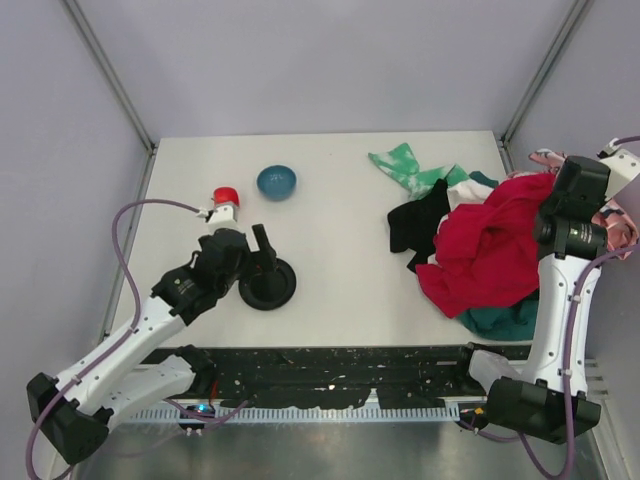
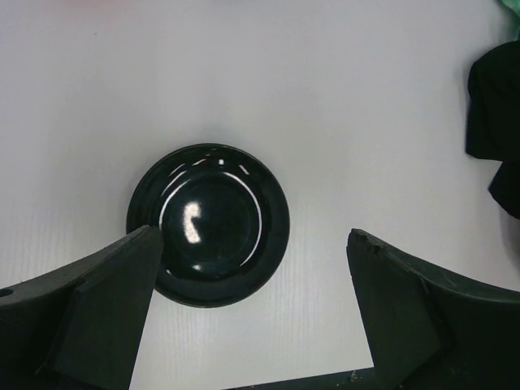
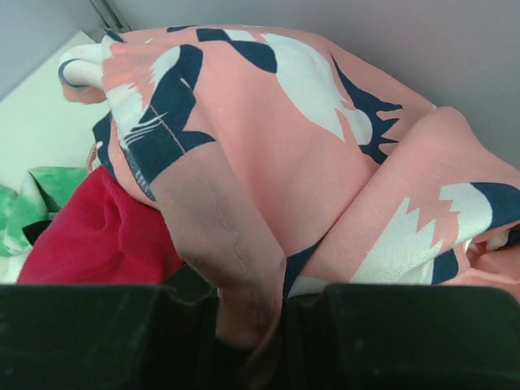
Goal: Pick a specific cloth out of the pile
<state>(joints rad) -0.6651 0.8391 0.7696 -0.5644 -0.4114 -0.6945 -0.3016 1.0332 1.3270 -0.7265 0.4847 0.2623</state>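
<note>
The black cloth [image 1: 415,228] lies flat at the left edge of the pile [image 1: 490,245], partly under the red cloth. Its edge also shows at the right of the left wrist view [image 2: 496,106]. My right gripper [image 1: 580,185] is over the far right side of the pile. In the right wrist view it [image 3: 272,317] is shut on a fold of the pink cloth with dark and white print [image 3: 284,138]. My left gripper [image 1: 262,250] is open and empty above the round black plate [image 2: 210,223], far left of the black cloth.
A blue bowl [image 1: 276,181] and a red-capped object [image 1: 226,200] stand at the back left. The black plate [image 1: 268,285] lies under the left gripper. Mint-green patterned cloth [image 1: 405,168] and dark teal cloth [image 1: 500,318] edge the pile. Walls close the sides.
</note>
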